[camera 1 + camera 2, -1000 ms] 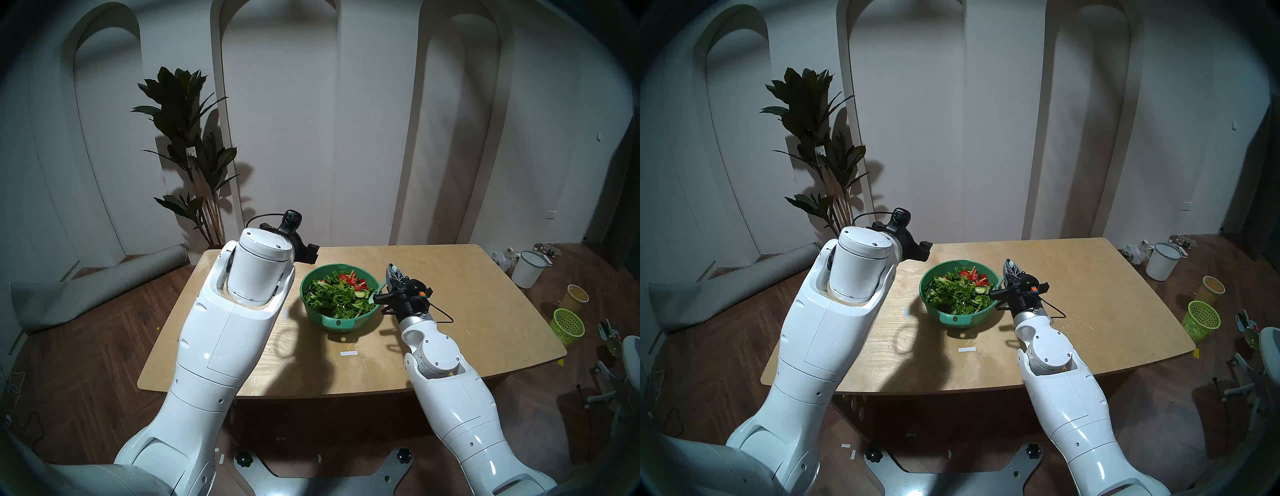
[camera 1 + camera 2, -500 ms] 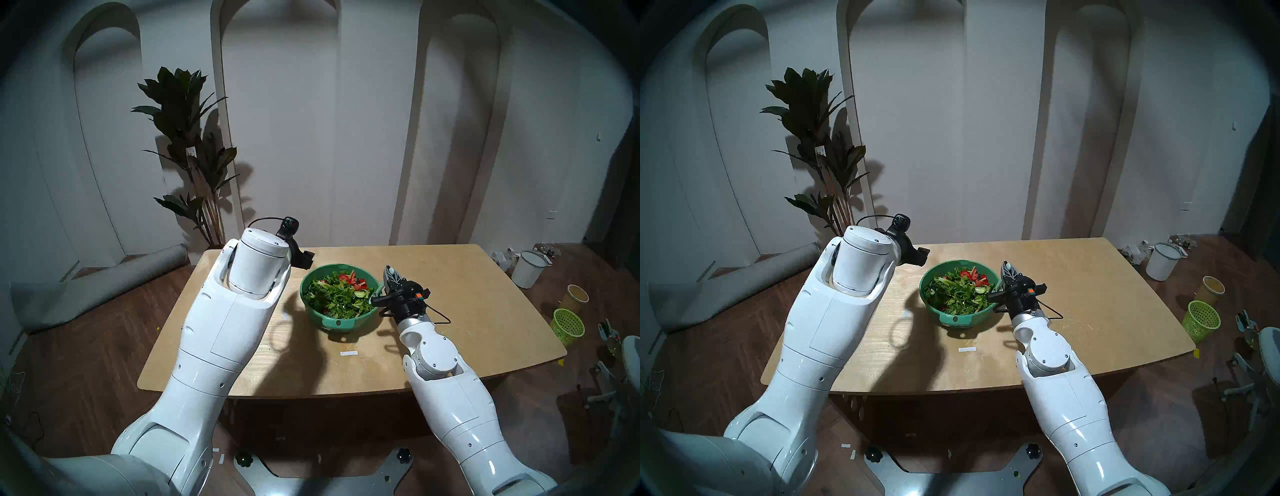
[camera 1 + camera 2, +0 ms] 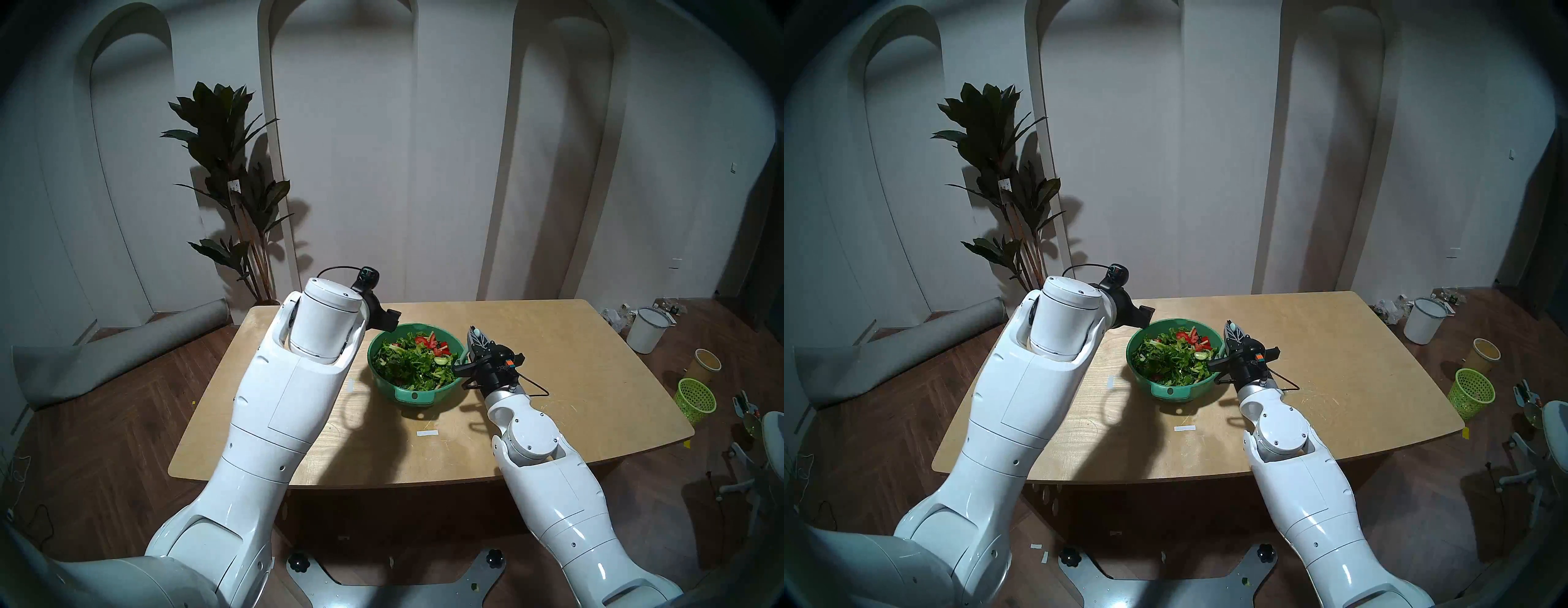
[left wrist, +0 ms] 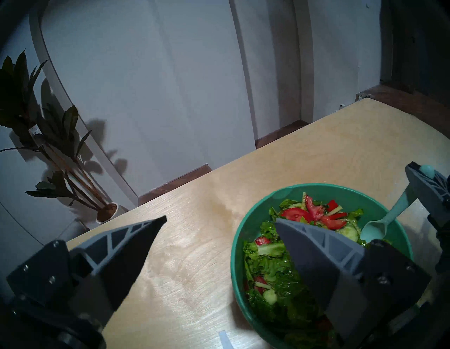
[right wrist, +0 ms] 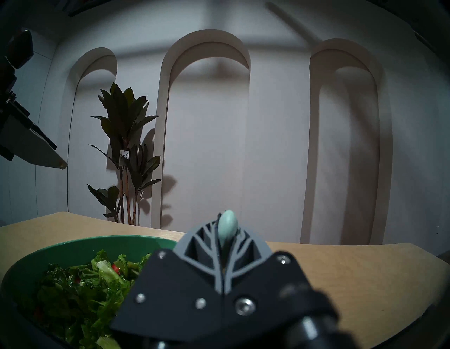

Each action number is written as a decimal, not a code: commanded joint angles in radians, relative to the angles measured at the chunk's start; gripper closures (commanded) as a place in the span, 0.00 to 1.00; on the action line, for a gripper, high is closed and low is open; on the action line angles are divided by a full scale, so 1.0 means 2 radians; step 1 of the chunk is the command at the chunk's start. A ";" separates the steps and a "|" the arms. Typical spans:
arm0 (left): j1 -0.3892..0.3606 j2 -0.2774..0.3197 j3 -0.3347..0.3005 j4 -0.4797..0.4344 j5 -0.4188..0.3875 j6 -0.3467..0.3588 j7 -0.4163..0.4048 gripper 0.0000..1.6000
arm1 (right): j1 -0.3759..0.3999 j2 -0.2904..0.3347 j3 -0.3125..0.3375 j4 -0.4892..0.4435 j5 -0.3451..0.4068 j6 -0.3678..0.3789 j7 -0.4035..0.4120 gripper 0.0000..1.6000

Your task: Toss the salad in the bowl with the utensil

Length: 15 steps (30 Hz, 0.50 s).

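White arched wall panels back a tan wooden surface; potted plant stands at approx 10 o'clock off the far-left corner, rolled grey mat on the floor at 9 o'clock. Green bowl sits near the surface centre w/ its tab handle facing 6 o'clock; salad fills it, tomato pieces bunched toward 12 o'clock, lettuce elsewhere, a cucumber slice at 3 o'clock. Right end effector is clamped shut on the spoon handle just outside the bowl rim at 3 o'clock; handle tip pokes out above the fingers, spoon head angles down inside the rim at 3 o'clock, at or just above the leaves, contact unclear. Left end effector hangs w/ jaws spread wide, empty, above the bowl's 10 o'clock rim; in the left wrist view one finger is over the bare surface, the other over the salad, not touching it. Small white tape strip lies on the surface at 6 o'clock of the bowl. On the floor at 3 o'clock: white bucket, lime mesh basket.
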<state>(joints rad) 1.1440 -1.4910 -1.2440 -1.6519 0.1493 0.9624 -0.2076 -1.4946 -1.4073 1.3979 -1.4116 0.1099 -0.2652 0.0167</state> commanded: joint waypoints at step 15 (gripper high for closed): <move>0.018 -0.004 -0.012 0.036 0.011 -0.001 0.003 0.00 | 0.009 0.000 -0.002 0.005 -0.014 -0.004 -0.005 1.00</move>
<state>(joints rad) 1.1715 -1.4947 -1.2660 -1.5835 0.1616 0.9623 -0.2082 -1.4855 -1.4066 1.3935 -1.3990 0.0865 -0.2683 0.0091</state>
